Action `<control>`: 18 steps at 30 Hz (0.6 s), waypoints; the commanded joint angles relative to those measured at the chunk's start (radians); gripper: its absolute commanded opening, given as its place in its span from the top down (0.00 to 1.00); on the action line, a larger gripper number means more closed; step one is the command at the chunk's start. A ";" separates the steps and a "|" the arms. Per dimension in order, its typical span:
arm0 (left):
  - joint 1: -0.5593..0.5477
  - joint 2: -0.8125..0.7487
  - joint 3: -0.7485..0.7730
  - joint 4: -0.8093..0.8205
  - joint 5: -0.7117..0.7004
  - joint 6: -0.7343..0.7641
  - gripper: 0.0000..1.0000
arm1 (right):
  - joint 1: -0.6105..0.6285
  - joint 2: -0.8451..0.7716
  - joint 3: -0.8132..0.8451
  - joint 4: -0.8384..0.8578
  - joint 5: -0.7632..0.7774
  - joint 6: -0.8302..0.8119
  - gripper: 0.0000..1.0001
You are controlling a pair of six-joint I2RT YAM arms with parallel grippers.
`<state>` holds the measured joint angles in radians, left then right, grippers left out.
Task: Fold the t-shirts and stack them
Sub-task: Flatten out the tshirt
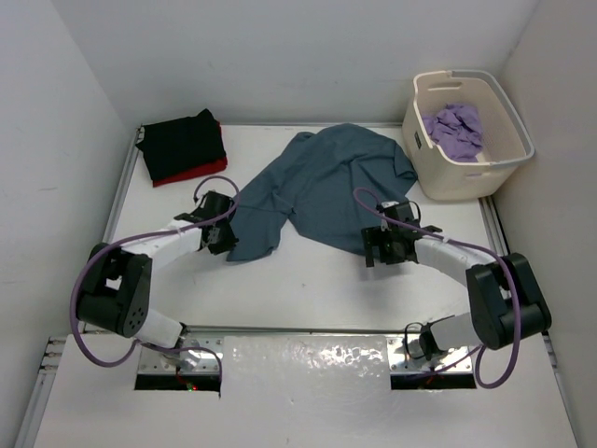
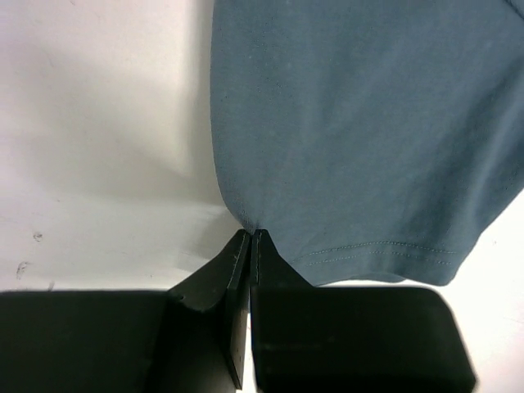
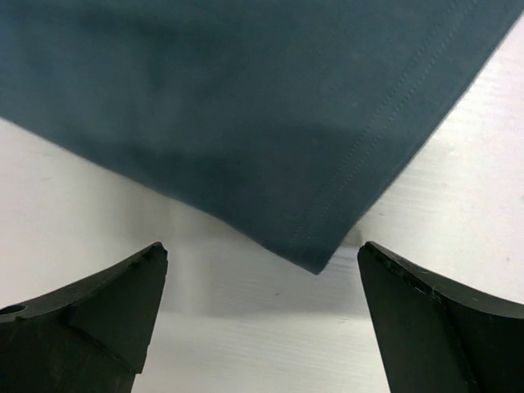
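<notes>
A slate blue-grey t-shirt (image 1: 322,187) lies crumpled in the middle of the table. My left gripper (image 1: 227,233) is shut on its left hem edge (image 2: 252,219); the cloth (image 2: 360,131) spreads up and right from the fingertips. My right gripper (image 1: 378,245) is open and empty, its fingertips (image 3: 151,260) wide apart just short of a hemmed corner of the shirt (image 3: 315,260). A folded black t-shirt (image 1: 182,140) lies on a folded red one (image 1: 191,175) at the back left. A lavender purple t-shirt (image 1: 454,129) lies bunched in the tub.
A cream plastic tub (image 1: 466,173) stands at the back right corner. White walls close in the table on the left, back and right. The table's metal front edge (image 1: 303,359) runs between the arm bases.
</notes>
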<state>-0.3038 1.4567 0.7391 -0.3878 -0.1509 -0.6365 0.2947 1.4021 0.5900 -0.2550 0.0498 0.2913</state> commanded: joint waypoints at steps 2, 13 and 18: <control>-0.008 -0.030 0.045 -0.017 -0.032 0.004 1.00 | 0.003 0.020 -0.030 0.040 0.090 0.012 0.05; -0.008 -0.045 0.086 -0.029 -0.050 0.017 1.00 | 0.001 0.104 -0.042 0.154 0.093 0.028 0.64; -0.008 -0.065 0.121 -0.005 -0.042 0.018 1.00 | 0.001 0.046 -0.026 0.160 0.127 0.032 1.00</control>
<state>-0.3042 1.4425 0.8028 -0.4236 -0.1837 -0.6323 0.2974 1.4731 0.5701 -0.0727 0.1234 0.3237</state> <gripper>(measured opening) 0.007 0.012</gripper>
